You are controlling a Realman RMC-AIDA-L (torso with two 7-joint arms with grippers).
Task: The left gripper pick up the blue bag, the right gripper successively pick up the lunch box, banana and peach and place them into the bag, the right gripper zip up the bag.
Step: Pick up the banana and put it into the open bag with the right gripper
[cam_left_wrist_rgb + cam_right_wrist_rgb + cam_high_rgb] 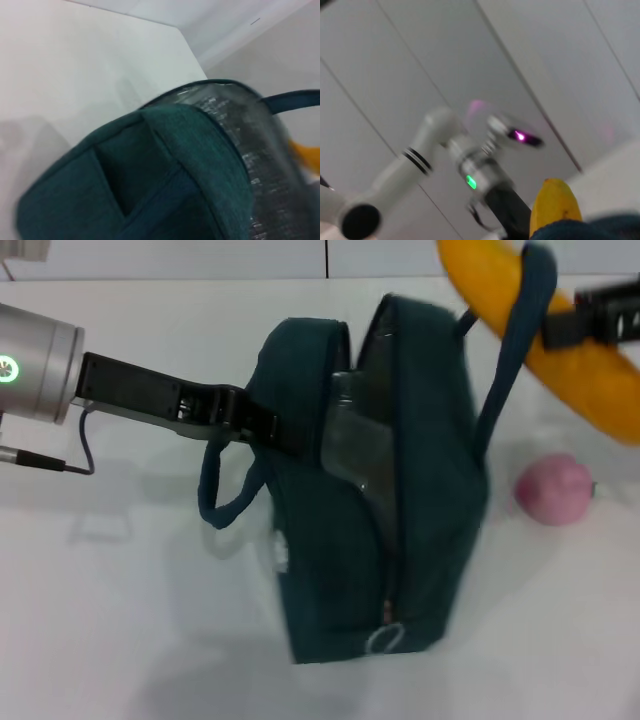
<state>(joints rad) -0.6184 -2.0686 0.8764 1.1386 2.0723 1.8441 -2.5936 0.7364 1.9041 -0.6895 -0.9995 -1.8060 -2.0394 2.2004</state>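
Note:
The blue bag [400, 540] stands on the white table with its top zipper open and silver lining showing. My left gripper [268, 427] comes in from the left and is shut on the bag's left rim. Clear plastic of the lunch box [350, 445] shows inside the opening. At the upper right, my right gripper [592, 318] is shut on the banana [490, 285], held tilted above the bag's right side, with one bag handle [520, 330] looped across it. The pink peach [553, 488] lies on the table right of the bag. The left wrist view shows the bag [150, 175] and lining [250, 150] close up.
The bag's other handle [225, 495] hangs down on its left side, and the zipper's ring pull [383, 640] hangs at the near end. In the right wrist view, the banana tip [555, 205] sits in front of the left arm's green light [470, 181] and a panelled wall.

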